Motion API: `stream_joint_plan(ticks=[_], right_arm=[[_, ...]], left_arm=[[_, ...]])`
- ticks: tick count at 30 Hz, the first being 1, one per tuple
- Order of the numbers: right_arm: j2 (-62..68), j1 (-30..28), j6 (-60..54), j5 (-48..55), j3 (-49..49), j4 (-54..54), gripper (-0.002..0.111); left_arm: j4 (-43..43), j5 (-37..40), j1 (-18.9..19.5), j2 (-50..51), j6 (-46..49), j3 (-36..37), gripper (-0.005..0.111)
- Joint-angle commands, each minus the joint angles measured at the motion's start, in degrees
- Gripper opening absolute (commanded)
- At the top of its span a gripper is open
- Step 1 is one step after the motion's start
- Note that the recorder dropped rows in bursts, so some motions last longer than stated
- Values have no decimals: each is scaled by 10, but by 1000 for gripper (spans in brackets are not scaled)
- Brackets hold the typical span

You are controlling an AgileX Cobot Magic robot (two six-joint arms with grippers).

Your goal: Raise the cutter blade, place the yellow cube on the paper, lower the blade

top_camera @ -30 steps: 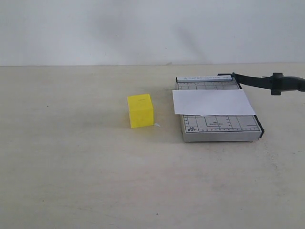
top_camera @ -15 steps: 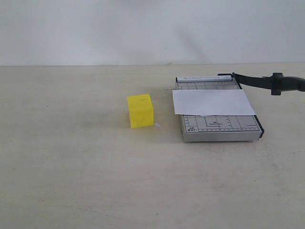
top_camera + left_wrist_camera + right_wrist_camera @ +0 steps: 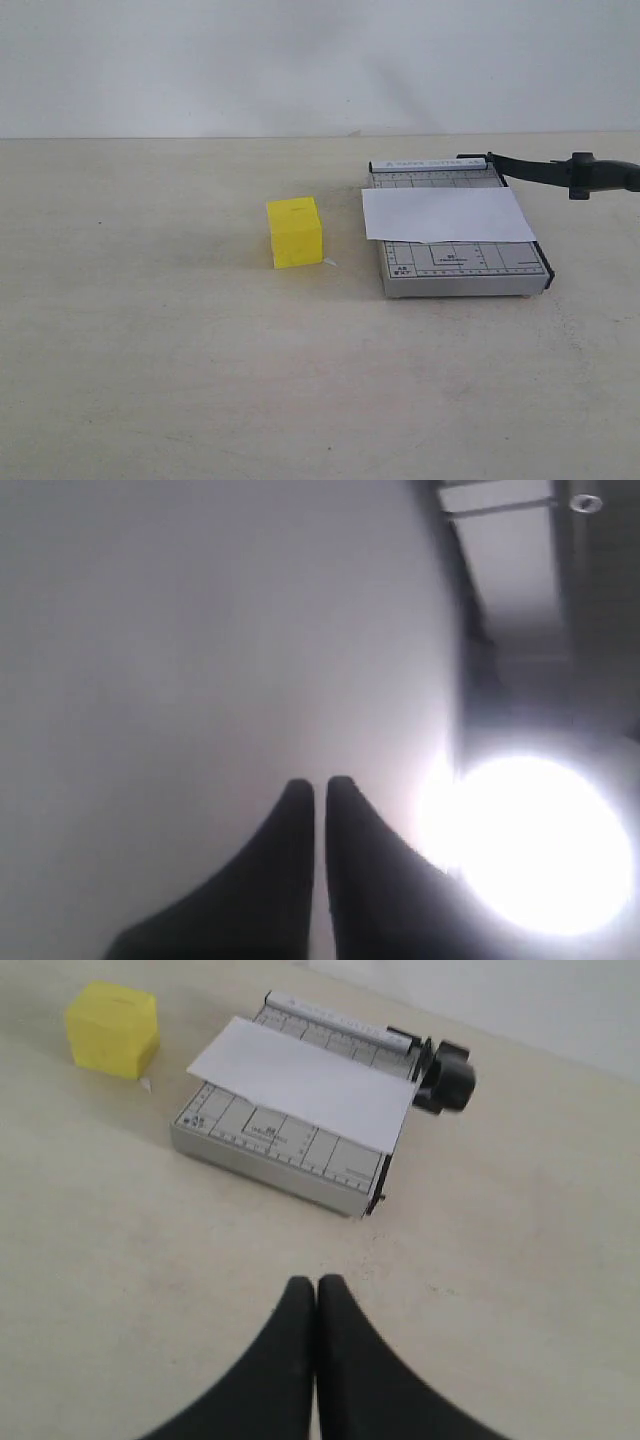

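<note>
Yellow cube (image 3: 295, 232) sits alone on the desk (image 3: 150, 350), just left of the grey cutter board (image 3: 460, 265) and not touching it. White paper (image 3: 447, 214) lies across the board, its left edge overhanging a little. Further right, the cutter blade (image 3: 560, 172) stands raised, handle out past the board. Left gripper (image 3: 320, 790) is pinched together on nothing, facing a bright light (image 3: 540, 845). Right gripper (image 3: 317, 1285), likewise closed and empty, hangs over bare desk near the board.

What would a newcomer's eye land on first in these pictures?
The bright yellow plain cube stands alone on the pale table, left of the small grey gridded cutter board. A plain white paper sheet lies across that board, and the long black cutter blade is lifted off it on its right.
</note>
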Motion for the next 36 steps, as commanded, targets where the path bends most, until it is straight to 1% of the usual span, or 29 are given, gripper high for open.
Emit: stream_joint_plan(ticks=[1,2,3,4,5,6,7,8,10,11,12,13,15,16,17,18,19,20,21,22,23,24,25,27,28,30,33,34,36], right_arm=[[-1,-1,27,-31,35,0,0],[-1,-1,27,-39,36,-1,0],[-1,-1,27,-43,36,-5,0],[-1,-1,27,-46,36,-16,0],[-1,-1,24,-47,36,-26,0],[-1,-1,24,-47,36,-46,0],[-1,-1,21,-50,36,-56,0],[-1,-1,17,-59,37,-74,0],[4,-1,17,-75,42,-91,0],[7,-1,17,-81,44,-92,0],[13,-1,17,-89,50,-92,0],[18,-1,17,-96,55,-91,0],[34,-1,25,-108,67,-90,0],[43,-1,41,-116,73,-90,0],[50,-1,62,-122,80,-90,0],[60,-1,84,-124,85,-90,0],[68,-1,101,-124,89,-89,0],[75,-1,112,-120,93,-89,0],[81,-1,118,-116,96,-89,0],[87,-1,118,-111,96,-89,0],[89,-1,118,-111,96,-89,0],[92,-1,118,-115,96,-89,0],[93,-1,118,-119,96,-89,0],[93,-1,118,-124,96,-89,0],[93,-1,118,-127,96,-89,0],[93,-1,118,-127,96,-89,0],[93,-1,119,-127,96,-89,0],[93,-1,119,-127,96,-89,0],[93,-1,121,-127,96,-89,0]], left_arm=[[191,513,-1,11,25,-75,4],[273,566,-1,64,24,-121,4],[299,539,-1,103,24,-155,4],[320,461,-1,205,-24,-224,4],[347,432,-1,266,-80,-267,4],[478,389,-4,382,-196,-351,4],[550,368,-12,446,-265,-398,4],[550,321,-33,575,-267,-478,4],[550,272,-63,667,-258,-536,4],[550,267,-86,715,-258,-561,4],[550,279,-108,754,-258,-576,4],[550,320,-140,787,-258,-590,4],[550,461,-214,834,-258,-600,4],[550,576,-254,850,-260,-600,4],[550,710,-295,863,-263,-598,4],[541,827,-327,869,-261,-596,4],[516,978,-364,881,-251,-596,4],[505,1121,-395,888,-247,-596,4],[500,1233,-417,895,-247,-596,4],[500,1302,-431,898,-244,-596,4],[500,1322,-438,898,-219,-596,4],[496,1304,-441,898,-169,-596,4],[490,1269,-442,894,-123,-596,4],[444,1146,-442,890,-11,-596,4],[415,1098,-442,890,20,-596,4],[333,1012,-442,890,52,-596,4],[233,920,-442,890,59,-596,4],[219,889,-442,890,66,-596,4],[209,798,-442,892,78,-596,4]])
